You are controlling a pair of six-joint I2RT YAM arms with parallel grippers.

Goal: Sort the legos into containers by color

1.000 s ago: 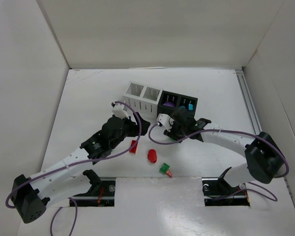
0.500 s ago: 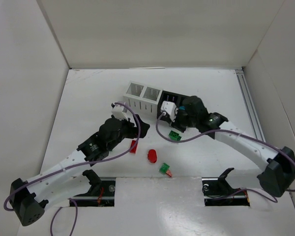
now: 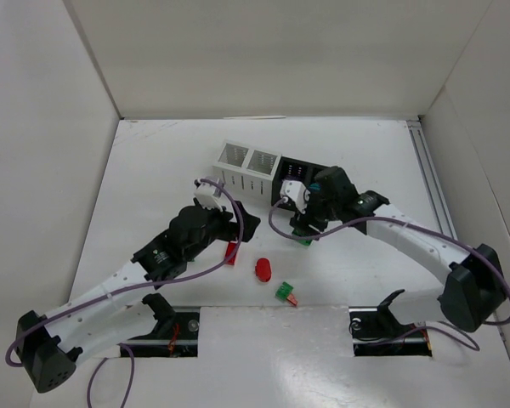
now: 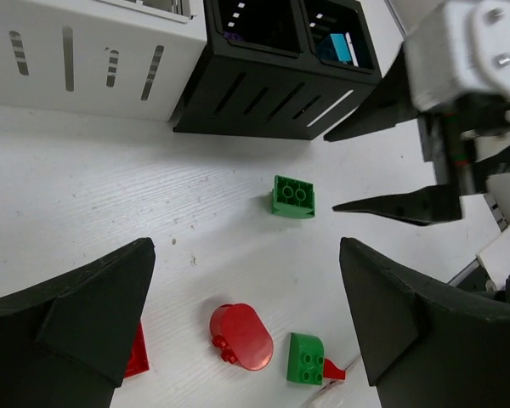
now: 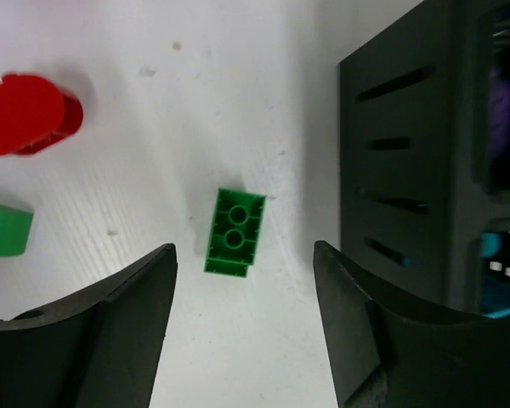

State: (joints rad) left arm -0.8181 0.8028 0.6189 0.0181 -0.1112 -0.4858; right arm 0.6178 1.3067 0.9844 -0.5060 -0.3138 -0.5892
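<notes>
White table (image 3: 153, 170) lies open at 9 o'clock of the containers (image 3: 276, 174); left gripper (image 4: 246, 246) gapes empty; right gripper (image 5: 243, 246) stands open astride the untouched green brick (image 5: 235, 232), lying nearly 12-to-6, black cups (image 5: 408, 153) at 3 o'clock.

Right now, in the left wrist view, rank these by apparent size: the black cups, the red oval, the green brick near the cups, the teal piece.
1. black cups
2. red oval, though it lies nearer the camera, so this is unsure
3. green brick
4. teal piece, partly hidden inside its cup
</notes>
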